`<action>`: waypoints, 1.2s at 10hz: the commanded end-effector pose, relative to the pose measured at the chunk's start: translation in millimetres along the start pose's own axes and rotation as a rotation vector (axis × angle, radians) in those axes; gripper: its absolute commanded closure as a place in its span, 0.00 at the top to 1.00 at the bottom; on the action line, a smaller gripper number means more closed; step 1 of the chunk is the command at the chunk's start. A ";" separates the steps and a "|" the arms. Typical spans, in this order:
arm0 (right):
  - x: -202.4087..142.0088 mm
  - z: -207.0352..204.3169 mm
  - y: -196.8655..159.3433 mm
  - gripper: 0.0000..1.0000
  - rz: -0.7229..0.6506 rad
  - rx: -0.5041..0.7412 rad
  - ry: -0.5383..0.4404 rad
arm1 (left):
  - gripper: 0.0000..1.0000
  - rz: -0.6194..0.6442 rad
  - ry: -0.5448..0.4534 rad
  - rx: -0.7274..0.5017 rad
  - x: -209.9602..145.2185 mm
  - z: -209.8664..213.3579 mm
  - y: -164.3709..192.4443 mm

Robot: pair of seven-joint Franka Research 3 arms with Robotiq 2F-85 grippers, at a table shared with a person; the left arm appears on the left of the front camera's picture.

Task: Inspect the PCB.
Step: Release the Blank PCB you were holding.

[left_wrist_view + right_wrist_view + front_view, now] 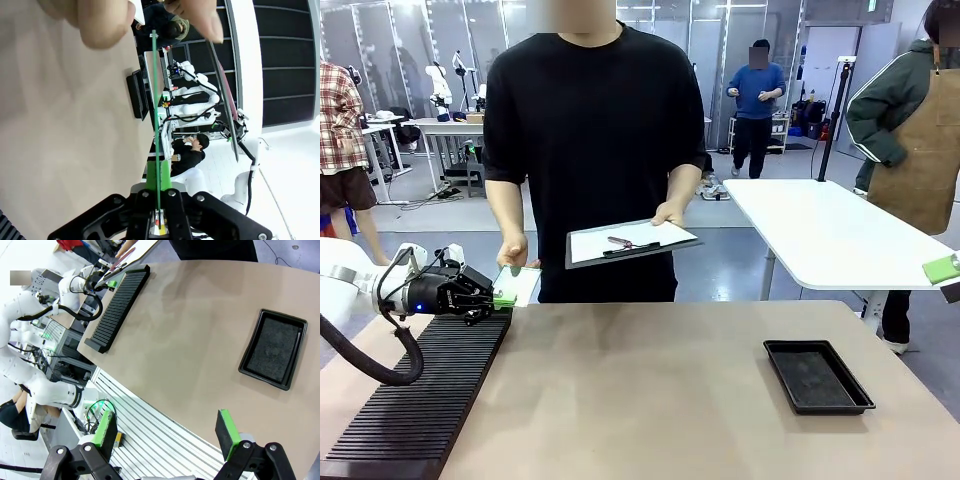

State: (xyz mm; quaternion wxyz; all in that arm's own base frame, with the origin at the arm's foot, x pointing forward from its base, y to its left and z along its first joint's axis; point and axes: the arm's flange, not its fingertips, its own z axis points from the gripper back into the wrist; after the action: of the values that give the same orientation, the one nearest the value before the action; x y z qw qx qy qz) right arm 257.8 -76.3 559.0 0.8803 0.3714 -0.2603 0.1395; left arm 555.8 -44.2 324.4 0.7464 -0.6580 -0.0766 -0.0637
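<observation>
The left tool [500, 298] clamps one edge of the circuit board [519, 283] above the bench's [650, 400] left side, a person's hand [512, 250] at its far end. The board looks thin, light and stiff (best held by its edges). The right tool [166, 430] stands open.

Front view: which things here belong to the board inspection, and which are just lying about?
In use: PCB, held by the left end effector and the person's hand; clipboard, probably for notes.
Lying about: black tray; ribbed black rack; right end effector, open and idle.
</observation>
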 end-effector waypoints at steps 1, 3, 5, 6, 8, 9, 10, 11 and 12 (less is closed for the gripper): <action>0.4 0.0 0.6 1.00 0.002 0.008 0.000 | 0.03 0.012 0.008 0.011 -0.4 0.6 0.2; 0.4 0.0 0.6 1.00 0.002 0.008 0.000 | 0.03 0.012 0.008 0.011 -0.4 0.6 0.2; 0.4 0.0 0.6 1.00 0.002 0.008 0.000 | 0.03 0.012 0.008 0.011 -0.4 0.6 0.2; 0.4 0.0 0.6 1.00 0.002 0.008 0.000 | 0.03 0.012 0.008 0.011 -0.4 0.6 0.2; 0.4 0.0 0.6 1.00 0.002 0.008 0.000 | 0.03 0.012 0.008 0.011 -0.4 0.6 0.2; 0.4 0.0 0.6 1.00 0.002 0.008 0.000 | 0.03 0.012 0.008 0.011 -0.4 0.6 0.2; 0.4 0.0 0.6 1.00 0.002 0.008 0.000 | 0.03 0.012 0.008 0.011 -0.4 0.6 0.2; 0.4 0.0 0.6 1.00 0.002 0.008 0.000 | 0.03 0.012 0.008 0.011 -0.4 0.6 0.2; 0.4 0.0 0.6 1.00 0.002 0.008 0.000 | 0.03 0.012 0.008 0.011 -0.4 0.6 0.2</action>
State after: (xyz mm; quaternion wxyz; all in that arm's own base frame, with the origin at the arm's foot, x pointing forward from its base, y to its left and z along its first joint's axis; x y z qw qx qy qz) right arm 257.8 -76.3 559.0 0.8803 0.3714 -0.2603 0.1395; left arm 555.8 -44.1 324.3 0.7466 -0.6578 -0.0765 -0.0634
